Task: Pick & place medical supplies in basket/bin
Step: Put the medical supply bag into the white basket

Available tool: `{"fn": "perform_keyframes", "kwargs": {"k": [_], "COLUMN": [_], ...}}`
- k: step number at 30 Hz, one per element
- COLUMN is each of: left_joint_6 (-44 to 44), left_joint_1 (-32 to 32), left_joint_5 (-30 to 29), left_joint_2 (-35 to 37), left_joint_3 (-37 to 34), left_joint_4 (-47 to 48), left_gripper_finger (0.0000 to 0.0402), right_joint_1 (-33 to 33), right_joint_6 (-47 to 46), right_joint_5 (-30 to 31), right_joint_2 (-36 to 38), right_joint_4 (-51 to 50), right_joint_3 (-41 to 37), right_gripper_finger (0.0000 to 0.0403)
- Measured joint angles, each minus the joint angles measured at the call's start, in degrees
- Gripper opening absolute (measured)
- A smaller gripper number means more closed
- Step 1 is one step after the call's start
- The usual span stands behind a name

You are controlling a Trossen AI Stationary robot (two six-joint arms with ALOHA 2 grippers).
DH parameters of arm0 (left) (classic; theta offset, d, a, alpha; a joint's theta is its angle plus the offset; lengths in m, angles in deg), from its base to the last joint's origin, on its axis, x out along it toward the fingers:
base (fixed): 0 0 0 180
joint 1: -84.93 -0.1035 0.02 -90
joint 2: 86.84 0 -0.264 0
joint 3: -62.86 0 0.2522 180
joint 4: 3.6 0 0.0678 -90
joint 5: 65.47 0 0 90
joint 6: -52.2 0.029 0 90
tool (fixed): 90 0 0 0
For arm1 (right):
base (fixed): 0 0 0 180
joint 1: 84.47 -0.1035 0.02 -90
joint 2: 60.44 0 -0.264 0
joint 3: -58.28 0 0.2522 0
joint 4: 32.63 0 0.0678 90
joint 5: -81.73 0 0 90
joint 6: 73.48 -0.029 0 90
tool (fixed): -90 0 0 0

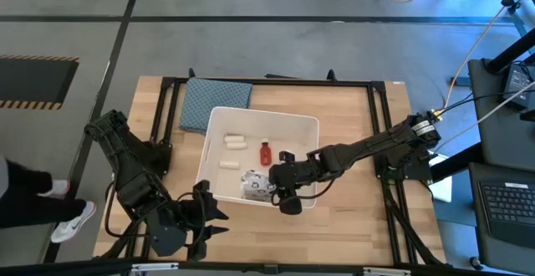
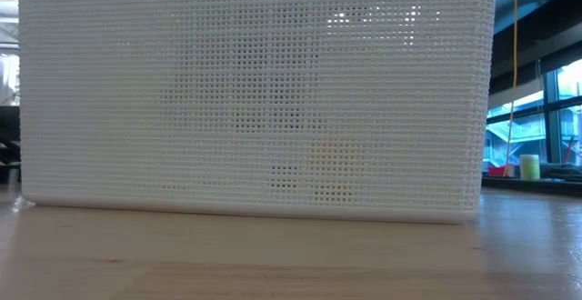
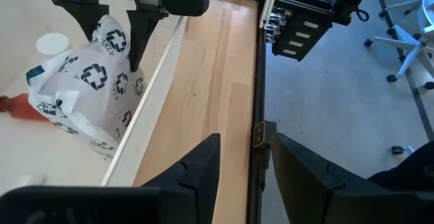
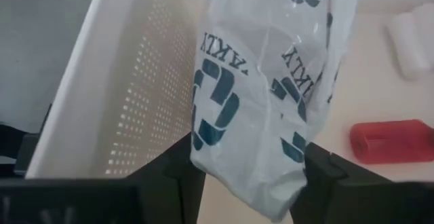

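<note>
Inside the white bin [image 1: 219, 121] on the bench [image 1: 351, 117], at its near right corner, the right gripper [image 1: 273, 188] straddles a crinkled printed packet [image 1: 253, 185] with jaws parted either side, actual pressing contact hard to tell, while the left gripper [image 1: 213, 217] waits near-left, jaws apart, empty.

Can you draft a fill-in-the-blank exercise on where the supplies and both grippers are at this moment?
1. The right gripper hangs over the white ____, at its near wall.
2. Between its fingers is a crinkled packet printed with dark ____ symbols.
3. The red bottle lies ____ the basket.
4. The left gripper waits ____ the basket, holding nothing.

Missing words: basket; recycling; inside; outside
</note>
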Motion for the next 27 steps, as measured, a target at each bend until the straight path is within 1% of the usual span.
{"fn": "perform_keyframes", "kwargs": {"k": [10,19,22,27], "left_joint_6": [0.00,0.00,-0.02,-0.04], "left_joint_1": [0.00,0.00,0.00,0.02], "left_joint_5": [-0.02,-0.02,0.66,1.46], "left_joint_2": [0.00,0.00,0.00,0.00], "left_joint_3": [0.00,0.00,0.00,0.00], "left_joint_4": [1.13,1.13,1.11,1.13], "left_gripper_finger": [0.0127,0.0127,0.0127,0.0127], "right_joint_1": [0.00,-0.07,-0.07,-0.13], "right_joint_6": [-0.84,-0.70,0.02,1.31], "right_joint_5": [-0.71,-0.61,-0.13,-0.17], "right_joint_2": [-0.07,0.33,0.63,1.09], "right_joint_4": [-0.31,-0.24,-3.74,-13.32], "right_joint_3": [-0.07,0.12,2.00,7.97], "right_gripper_finger": [0.0178,0.0179,0.0179,0.0179]}}
